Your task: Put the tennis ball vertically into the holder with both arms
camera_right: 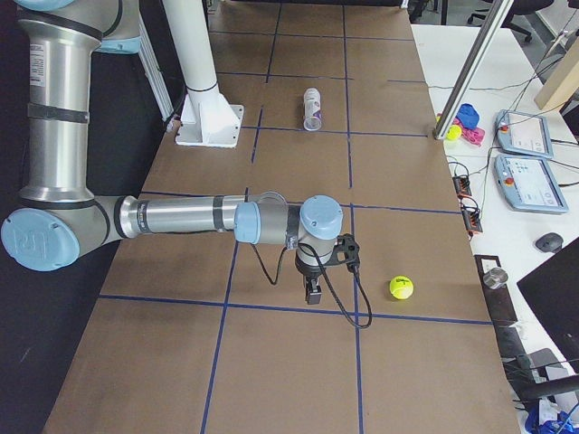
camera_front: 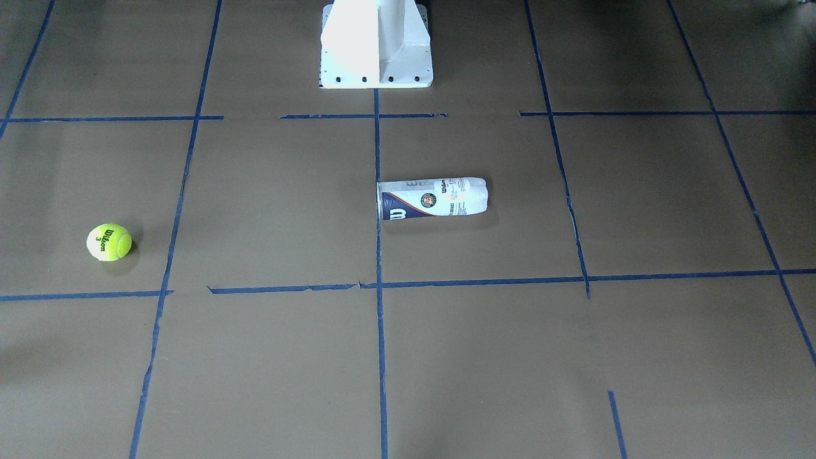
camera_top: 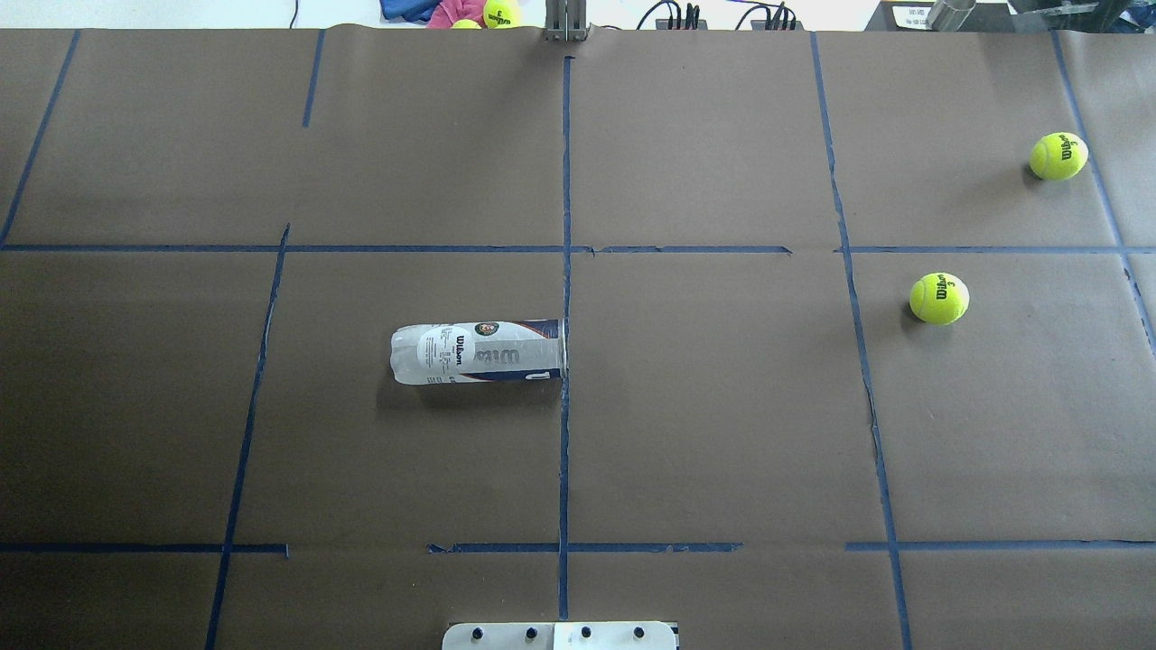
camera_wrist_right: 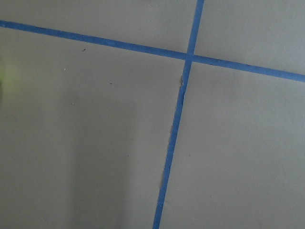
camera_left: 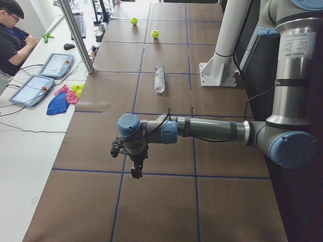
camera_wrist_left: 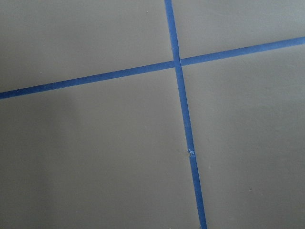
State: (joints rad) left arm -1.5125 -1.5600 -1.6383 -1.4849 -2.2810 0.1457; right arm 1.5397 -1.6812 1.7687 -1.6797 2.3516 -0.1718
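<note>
**Both arms hang ready, nothing picked up**

The left gripper (camera_left: 136, 171) and the right gripper (camera_right: 312, 293) point down over the brown table (camera_top: 722, 433), and nothing hangs from them. They show only from the sides, so I cannot tell if the jaws are apart or closed. The clear plastic tube-shaped holder with a white and navy label (camera_top: 479, 352) lies on its side, open end toward 3 o'clock in the overhead view. The fuzzy yellow-green tennis ball (camera_top: 939, 298) sits well apart at 3 o'clock from it, on the right gripper's side. A second yellow-green ball (camera_top: 1058, 155) rests at 1 o'clock from the first. I think the holder must be stood up, so a ball can drop straight in.
</note>
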